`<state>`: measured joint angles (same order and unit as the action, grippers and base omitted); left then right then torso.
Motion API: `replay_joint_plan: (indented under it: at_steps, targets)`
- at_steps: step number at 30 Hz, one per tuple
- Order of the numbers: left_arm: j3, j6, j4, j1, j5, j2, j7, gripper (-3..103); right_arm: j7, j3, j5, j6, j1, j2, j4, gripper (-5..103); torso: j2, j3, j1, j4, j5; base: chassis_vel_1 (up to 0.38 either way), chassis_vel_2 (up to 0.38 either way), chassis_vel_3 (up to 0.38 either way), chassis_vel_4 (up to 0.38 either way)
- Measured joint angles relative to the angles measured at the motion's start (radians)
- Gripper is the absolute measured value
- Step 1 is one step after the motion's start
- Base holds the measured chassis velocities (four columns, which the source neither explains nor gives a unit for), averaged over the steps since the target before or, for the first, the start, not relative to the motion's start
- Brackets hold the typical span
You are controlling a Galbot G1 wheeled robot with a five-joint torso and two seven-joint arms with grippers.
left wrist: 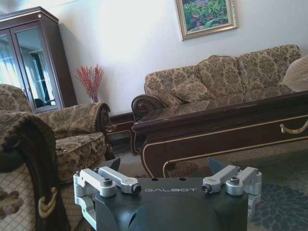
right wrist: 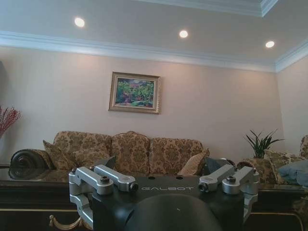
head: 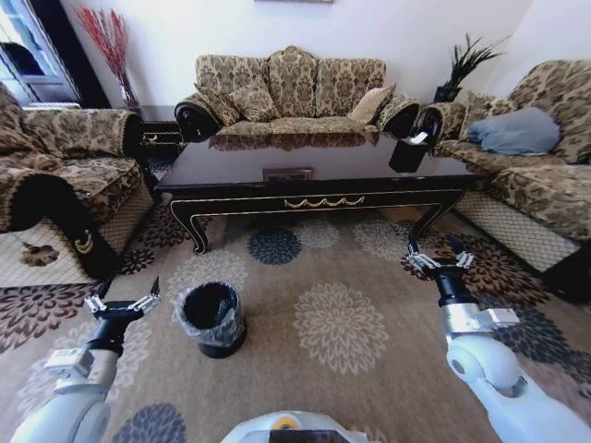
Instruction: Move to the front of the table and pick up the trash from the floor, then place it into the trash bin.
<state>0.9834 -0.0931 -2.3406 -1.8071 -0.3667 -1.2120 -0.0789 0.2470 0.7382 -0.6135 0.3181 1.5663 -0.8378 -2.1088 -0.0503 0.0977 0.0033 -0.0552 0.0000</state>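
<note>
Facing table (head: 314,180) at 12 o'clock, rug (head: 342,323) between. Bin (head: 212,318) stands on rug at 11 o'clock, near left gripper (head: 122,303), well short of table. Left gripper low at 10 o'clock, fingers spread wide, nothing held. Right gripper (head: 440,261) at 2 o'clock, raised, fingers spread wide, nothing held. Cannot tell where trash lies.

Worktop (head: 314,175) right rear leg hidden behind its own top, its right end cut off by the left wrist view's edge, trash bin (head: 211,318) inside too dark to read, both arms cut off at the head view's bottom edge
</note>
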Motion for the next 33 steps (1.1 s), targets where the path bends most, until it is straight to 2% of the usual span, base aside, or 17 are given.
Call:
replay_joint_plan:
  at_steps: [11,13,16,33]
  targets:
    - [-0.013,-0.009,0.015,0.006,-0.013,-0.012,-0.005,100,0.003,-0.096,0.059,0.004,0.011,-0.013,0.029,100,0.0,0.0,0.0,0.0001,-0.0006,0.309,-0.303,-0.304,0.308]
    - [-0.018,-0.009,0.015,0.004,-0.013,-0.016,-0.005,100,0.003,-0.106,0.062,0.006,0.008,-0.013,0.037,100,0.0,0.0,0.0,0.0001,0.0004,0.367,-0.36,-0.363,0.361]
    - [-0.02,-0.009,0.014,0.003,-0.012,-0.018,-0.005,100,0.003,-0.109,0.062,0.008,0.005,-0.011,0.044,100,0.0,0.0,0.0,0.0,-0.0005,0.364,-0.368,-0.367,0.383]
    - [-0.051,-0.001,0.005,-0.009,0.023,-0.047,-0.006,100,0.0,-0.118,0.061,0.025,-0.005,-0.004,0.074,100,0.0,0.0,0.0,0.0,0.0,0.356,-0.359,-0.36,0.359]
